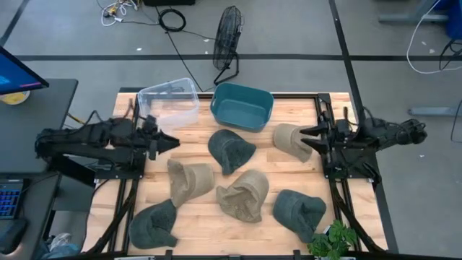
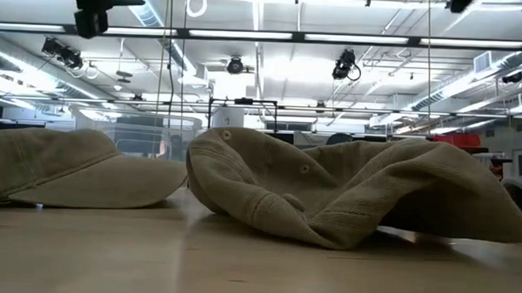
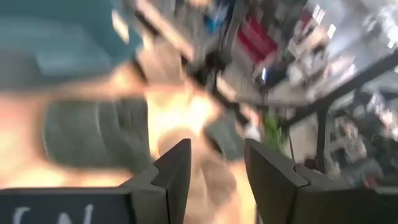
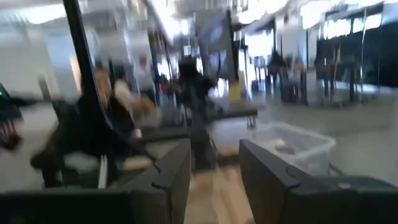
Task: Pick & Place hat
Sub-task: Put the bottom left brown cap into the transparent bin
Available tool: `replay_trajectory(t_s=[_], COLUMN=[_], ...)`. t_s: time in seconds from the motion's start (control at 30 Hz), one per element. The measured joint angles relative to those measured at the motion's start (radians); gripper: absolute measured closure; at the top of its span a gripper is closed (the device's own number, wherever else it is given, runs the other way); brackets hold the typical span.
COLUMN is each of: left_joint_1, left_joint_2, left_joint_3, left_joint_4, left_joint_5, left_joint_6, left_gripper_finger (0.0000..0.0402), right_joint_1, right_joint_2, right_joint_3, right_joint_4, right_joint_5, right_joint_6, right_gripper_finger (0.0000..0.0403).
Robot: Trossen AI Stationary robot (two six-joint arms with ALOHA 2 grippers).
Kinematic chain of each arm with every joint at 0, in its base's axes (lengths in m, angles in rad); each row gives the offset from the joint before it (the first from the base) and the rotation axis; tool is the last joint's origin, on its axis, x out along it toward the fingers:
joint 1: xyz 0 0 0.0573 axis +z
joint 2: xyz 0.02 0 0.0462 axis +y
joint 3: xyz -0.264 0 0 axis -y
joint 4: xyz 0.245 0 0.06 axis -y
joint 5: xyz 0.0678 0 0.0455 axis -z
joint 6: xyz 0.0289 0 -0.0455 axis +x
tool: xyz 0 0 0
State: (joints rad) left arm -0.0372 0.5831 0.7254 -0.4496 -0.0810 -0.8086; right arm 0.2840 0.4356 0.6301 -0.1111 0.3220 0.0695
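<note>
While both dark arms hang at the table's side edges, the left gripper point(image 1: 172, 142) and right gripper point(image 1: 306, 132) each show jaws spread with nothing between them. Just beside the right gripper lies a crumpled tan corduroy hat point(image 1: 291, 140), near the teal plastic bin point(image 1: 242, 105), its long axis running from the gripper toward the table's middle.
</note>
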Motion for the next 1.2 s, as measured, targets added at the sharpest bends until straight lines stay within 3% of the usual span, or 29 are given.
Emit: replay_trajectory(t_s=[0.13,0.37,0.47,0.77,1.0,1.2], left_joint_1=[-0.009,-0.068,-0.104,-0.177,-0.208,-0.225], left_joint_2=[0.14,0.33,0.39,0.571,0.717,0.854], left_joint_3=[0.143,0.326,0.333,0.333,0.33,0.329], left_joint_4=[-0.13,-0.292,-0.306,-0.442,-0.542,-0.526], left_joint_5=[0.076,0.085,0.087,0.087,0.083,0.078], left_joint_6=[-0.022,-0.21,-0.33,-0.464,-0.631,-0.755], left_gripper_finger=[0.0259,0.026,0.0246,0.0198,0.0201,0.0204], right_joint_1=[0.0,-0.011,-0.019,-0.032,-0.032,-0.034], right_joint_2=[0.135,0.312,0.375,0.506,0.566,0.6], right_joint_3=[0.124,0.29,0.33,0.356,0.356,0.355], right_joint_4=[-0.062,-0.054,-0.057,-0.028,0.07,-0.032], right_joint_5=[0.0,0.002,0.003,0.002,0.002,0.001], right_joint_6=[0.0,-0.07,-0.11,-0.112,-0.112,-0.111], right_gripper_finger=[0.0262,0.0262,0.0262,0.0262,0.0262,0.0262])
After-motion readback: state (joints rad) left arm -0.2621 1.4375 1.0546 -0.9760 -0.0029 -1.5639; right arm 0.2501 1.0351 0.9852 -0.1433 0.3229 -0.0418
